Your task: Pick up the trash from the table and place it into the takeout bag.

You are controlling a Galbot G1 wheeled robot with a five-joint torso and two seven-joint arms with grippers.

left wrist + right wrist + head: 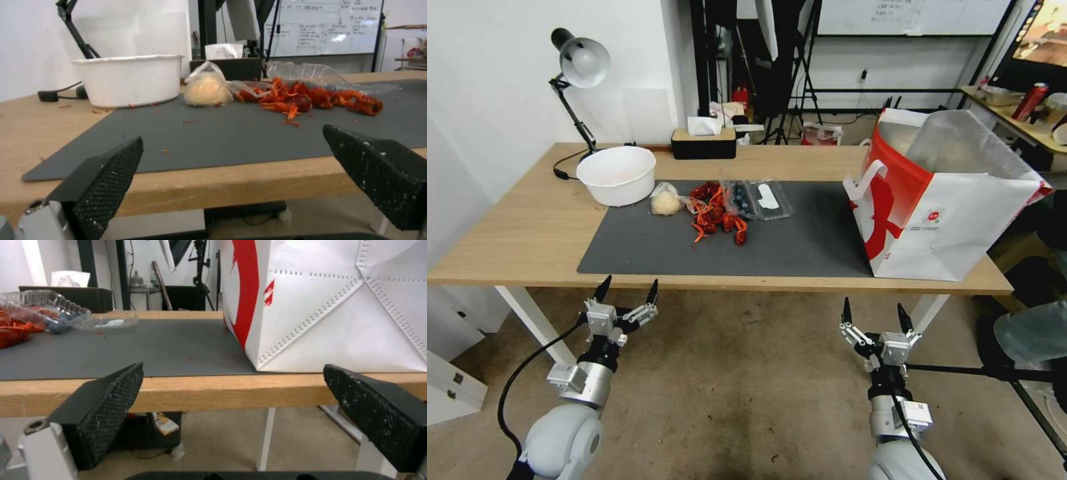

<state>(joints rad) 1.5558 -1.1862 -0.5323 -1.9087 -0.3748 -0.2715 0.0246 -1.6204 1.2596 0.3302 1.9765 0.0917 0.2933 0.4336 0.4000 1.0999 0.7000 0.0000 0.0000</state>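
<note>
Trash lies on the table's (514,233) grey mat, left to right: white bowl (617,175), bagged lump (666,201), red shells (715,213), clear clamshell (758,199). The takeout bag (954,200) stands open at three o'clock. No pick seems begun; next needs a reach forward. Left gripper (626,288) and right gripper (874,311) are just in front of the table's near edge, fingers spread, empty, litter at twelve o'clock.

Evenly and brightly lit from overhead, with only soft, faint shadows under the long light-wood surface (527,233). Mild glare on the silver foil lining of the large white-and-red paper takeout bag (954,220). Wide-angle bending of straight lines toward the head view's edges. Soft and slightly blurred in both wrist views, most of all on the near black textured pincer fingers (106,180).
</note>
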